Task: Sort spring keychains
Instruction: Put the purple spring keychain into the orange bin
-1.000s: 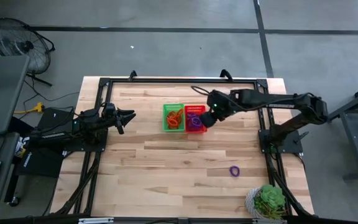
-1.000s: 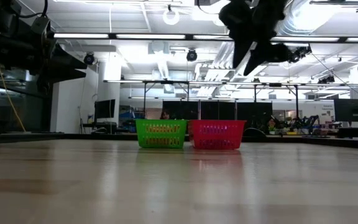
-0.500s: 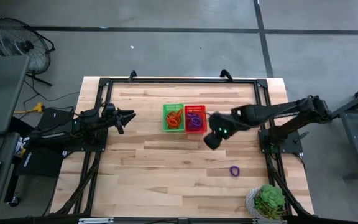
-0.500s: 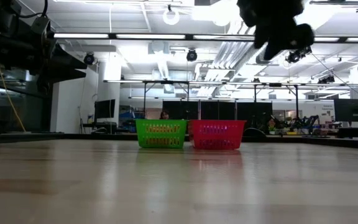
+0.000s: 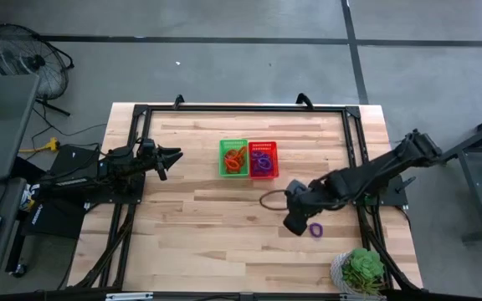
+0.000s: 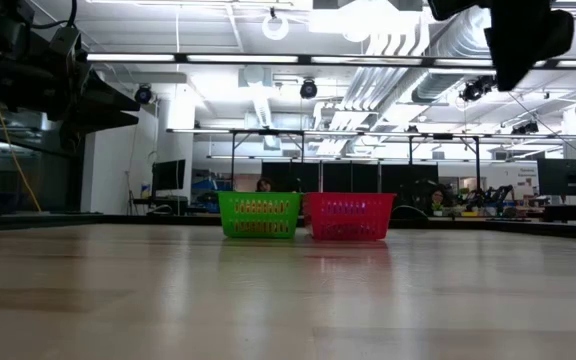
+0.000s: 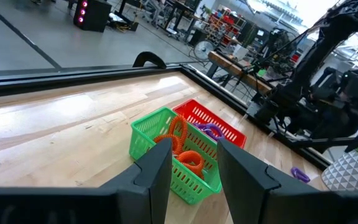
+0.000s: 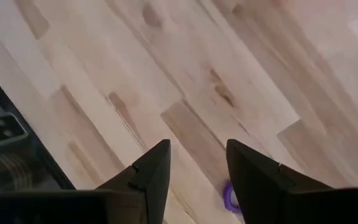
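Step in hand: we judge that we are reaching for the last loose purple keychain (image 5: 315,229), which lies on the tabletop (image 5: 224,226) toward its right edge, nearer the front right corner than the baskets.
Right claw (image 5: 295,224): it hangs over the tabletop just beside the purple keychain, on the side toward the baskets; its fingers are spread with nothing between them, and the right wrist view shows the loop (image 8: 230,198) only partly, past one fingertip.
Doing it well: we should bring the claw over until the loop sits between the fingers, come down close to the wood, and pinch one side of the ring, not its hollow middle.
Risk: a flat loop may slide along the tabletop if one finger touches it first.
Left claw (image 7: 191,163): it waits near the left edge, pointing at the baskets, fingers parted and empty.
Keychain look: a small purple oval ring lying flat, springy in our judgement.
Green basket (image 5: 233,158): it holds orange keychains (image 7: 182,147), coiled and tangled together.
Red basket (image 5: 263,159): it touches the green one on the side toward the right edge and holds purple keychains (image 5: 261,162).
Progress: we judge the sort nearly finished.
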{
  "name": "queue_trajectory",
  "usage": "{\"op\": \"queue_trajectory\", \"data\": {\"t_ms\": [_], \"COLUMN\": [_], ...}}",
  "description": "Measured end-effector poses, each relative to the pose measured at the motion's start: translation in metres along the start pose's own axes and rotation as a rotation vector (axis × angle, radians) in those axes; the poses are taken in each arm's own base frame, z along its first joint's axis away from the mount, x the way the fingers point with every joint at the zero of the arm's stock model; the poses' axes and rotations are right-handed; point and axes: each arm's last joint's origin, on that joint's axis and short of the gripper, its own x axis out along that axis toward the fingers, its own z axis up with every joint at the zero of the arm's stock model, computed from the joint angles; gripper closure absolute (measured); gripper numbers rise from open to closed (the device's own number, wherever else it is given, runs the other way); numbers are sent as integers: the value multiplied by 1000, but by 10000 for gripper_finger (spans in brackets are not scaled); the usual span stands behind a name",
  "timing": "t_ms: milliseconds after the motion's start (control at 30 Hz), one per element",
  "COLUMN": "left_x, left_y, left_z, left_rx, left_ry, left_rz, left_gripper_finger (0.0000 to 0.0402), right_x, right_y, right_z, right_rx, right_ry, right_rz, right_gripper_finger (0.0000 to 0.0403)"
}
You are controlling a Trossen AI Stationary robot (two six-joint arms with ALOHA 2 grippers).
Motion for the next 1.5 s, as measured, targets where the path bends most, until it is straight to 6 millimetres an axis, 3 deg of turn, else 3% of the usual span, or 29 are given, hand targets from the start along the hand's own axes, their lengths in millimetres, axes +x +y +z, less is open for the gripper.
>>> {"op": "queue_trajectory", "data": {"t_ms": [333, 667, 1300, 1500], "left_x": [0, 0, 0, 0], "left_y": [0, 0, 0, 0], "left_z": [0, 0, 0, 0], "left_rx": [0, 0, 0, 0], "left_ry": [0, 0, 0, 0], "left_rz": [0, 0, 0, 0], "left_gripper_finger": [275, 275, 275, 275], "right_x": [30, 57, 102, 111], "right_y": [4, -4, -36, -35], "right_z": [-22, -35, -55, -55], "right_rx": [-1, 381, 439, 436], "right_ry": [187, 328, 352, 336], "right_rz": [-169, -312, -296, -201], "right_gripper_finger": [251, 251, 251, 251]}}
